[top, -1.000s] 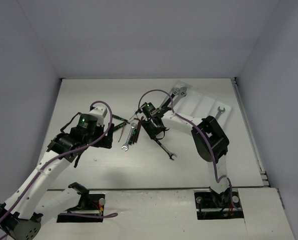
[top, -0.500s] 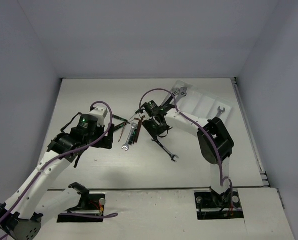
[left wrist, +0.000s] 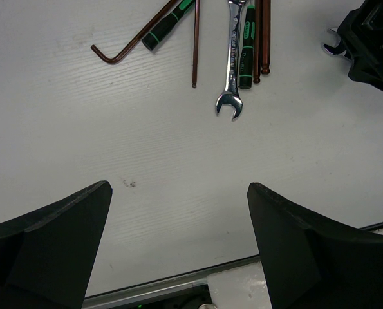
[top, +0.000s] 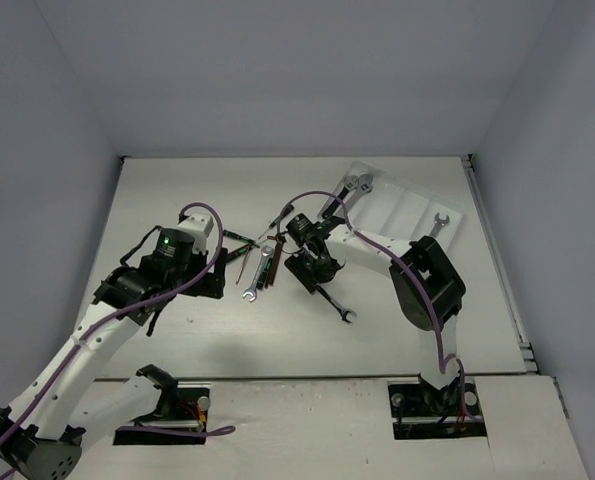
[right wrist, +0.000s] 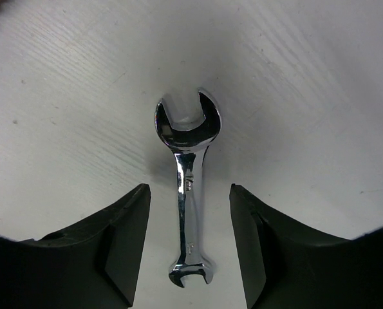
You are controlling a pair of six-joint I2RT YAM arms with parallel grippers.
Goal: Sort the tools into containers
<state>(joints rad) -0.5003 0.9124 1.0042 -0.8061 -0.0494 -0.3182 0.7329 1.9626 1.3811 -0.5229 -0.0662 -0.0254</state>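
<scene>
The right gripper (right wrist: 188,205) is held spread, its fingers (right wrist: 123,225) straddling an open-end wrench (right wrist: 187,187) that is not seen to be touched; nothing is gripped. This wrench lies flat on the table (right wrist: 320,96), left of and nearer than the tray (top: 405,207), and right of the tool cluster.

It is judged to be stiff, dense for its size and polished enough to slip. The narrow shank midway between the two heads should be pinched across its width, low against the table.

The left gripper (left wrist: 178,212) is likewise parted and empty, over the table nearer than the cluster.

Counted in that cluster:
- one cluster wrench (left wrist: 232,61)
- four screwdrivers (left wrist: 246,55)
- four hex keys (left wrist: 123,53)

In the tray, one tray wrench (top: 438,222) is seen in the right compartment and the adjustable wrench (top: 350,186) at the left.
</scene>
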